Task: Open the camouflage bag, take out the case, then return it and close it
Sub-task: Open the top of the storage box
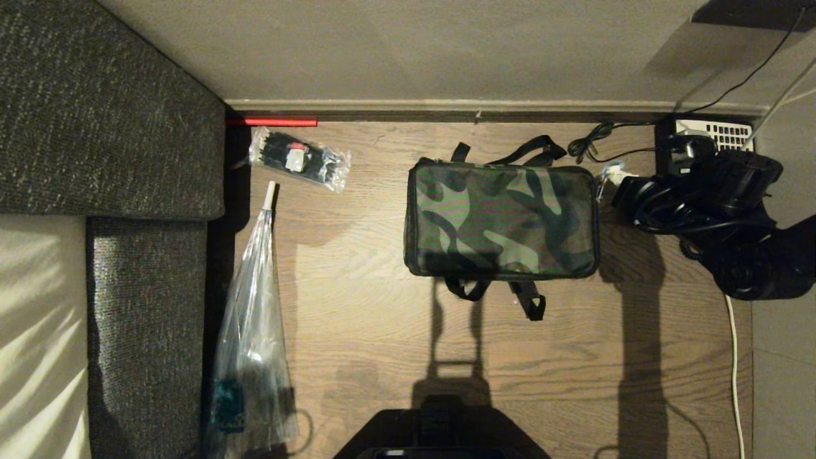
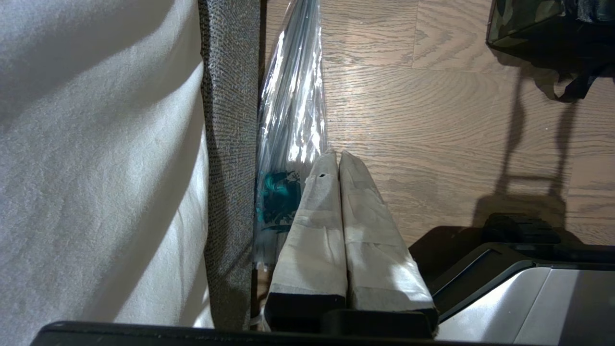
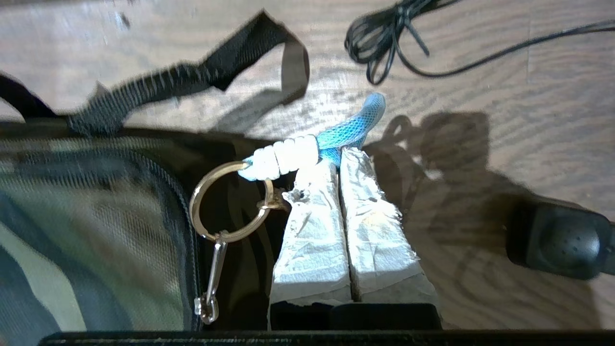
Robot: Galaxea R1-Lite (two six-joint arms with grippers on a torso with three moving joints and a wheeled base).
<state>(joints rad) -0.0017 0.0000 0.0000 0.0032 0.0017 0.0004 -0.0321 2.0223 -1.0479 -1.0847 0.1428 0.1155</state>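
Observation:
The camouflage bag (image 1: 500, 220) lies flat and zipped on the wooden floor, with black straps at its far and near edges. At its far right corner my right gripper (image 1: 613, 176) is shut. In the right wrist view its taped fingertips (image 3: 338, 158) pinch a blue cord (image 3: 353, 129) with a white wrapped part. The cord hangs from a metal key ring (image 3: 229, 202) on the zip pull beside the bag's edge (image 3: 96, 230). My left gripper (image 2: 338, 156) is shut on nothing, parked low by the sofa. The case is out of view.
A grey sofa (image 1: 108, 108) fills the left side, with a long clear plastic umbrella lying along it. A clear packet of black items (image 1: 299, 159) lies at the far left. A coiled black cable (image 1: 590, 143) and a desk phone (image 1: 711, 135) sit behind my right arm.

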